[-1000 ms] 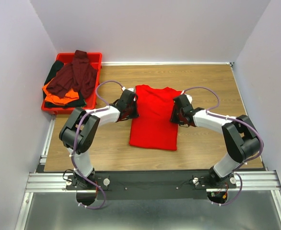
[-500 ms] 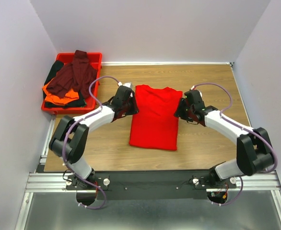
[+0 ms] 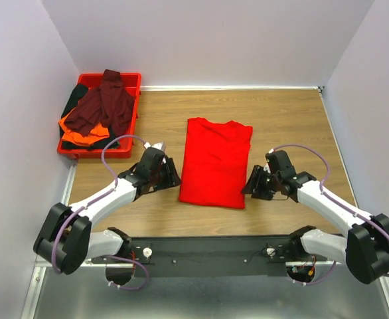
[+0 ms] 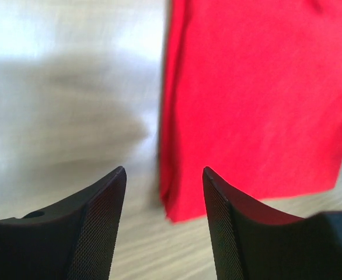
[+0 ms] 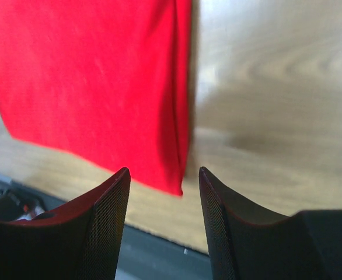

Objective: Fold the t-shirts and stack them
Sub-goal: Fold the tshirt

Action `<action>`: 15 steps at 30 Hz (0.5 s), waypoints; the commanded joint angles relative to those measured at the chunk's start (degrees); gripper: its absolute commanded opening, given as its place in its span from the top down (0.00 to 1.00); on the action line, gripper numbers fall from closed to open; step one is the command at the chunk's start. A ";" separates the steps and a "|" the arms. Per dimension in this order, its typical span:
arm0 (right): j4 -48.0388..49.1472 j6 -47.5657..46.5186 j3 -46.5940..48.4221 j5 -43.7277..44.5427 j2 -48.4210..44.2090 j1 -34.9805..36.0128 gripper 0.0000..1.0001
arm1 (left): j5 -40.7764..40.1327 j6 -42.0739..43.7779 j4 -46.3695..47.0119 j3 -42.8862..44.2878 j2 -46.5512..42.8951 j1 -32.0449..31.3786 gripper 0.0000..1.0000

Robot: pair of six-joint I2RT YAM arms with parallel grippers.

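A bright red t-shirt (image 3: 214,163) lies flat in the middle of the table, folded into a tall narrow strip. My left gripper (image 3: 173,179) sits just off its near left corner. In the left wrist view this gripper (image 4: 164,170) is open and holds nothing, and the red t-shirt (image 4: 258,93) lies ahead to the right. My right gripper (image 3: 249,188) is beside the near right corner. It (image 5: 163,170) is also open and empty, and the shirt's corner (image 5: 89,76) shows just beyond its tips. The maroon t-shirt (image 3: 105,106), orange t-shirt (image 3: 78,129) and black t-shirt (image 3: 74,100) are heaped in the tray.
A rigid red plastic tray (image 3: 133,78) stands at the table's far left corner. Purple cables loop over both arms. The metal rail (image 3: 208,249) carrying the arm bases runs along the near edge, on the near side of the shirt's hem. White walls close in three sides.
Both grippers have moved from the shirt's upper sides back toward me, to its near corners. The left jaws have opened. The shirt has stayed where it was.
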 commanded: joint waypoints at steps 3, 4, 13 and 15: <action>-2.62 3.96 -3.57 -7.19 -2.63 0.07 0.43 | 4.69 -1.51 -1.42 -4.41 -4.25 -0.63 0.37; -2.62 4.14 -4.09 -7.45 -2.46 0.07 0.43 | 5.12 -1.24 -1.24 -4.76 -4.25 -0.80 0.37; 0.45 6.51 -6.47 -9.83 -0.35 0.07 0.45 | 6.54 -3.43 2.71 -8.02 -4.43 -5.46 0.40; 1.24 6.86 -6.82 -10.01 -0.35 0.07 0.45 | 5.92 -4.14 2.98 -8.45 -4.16 -6.34 0.41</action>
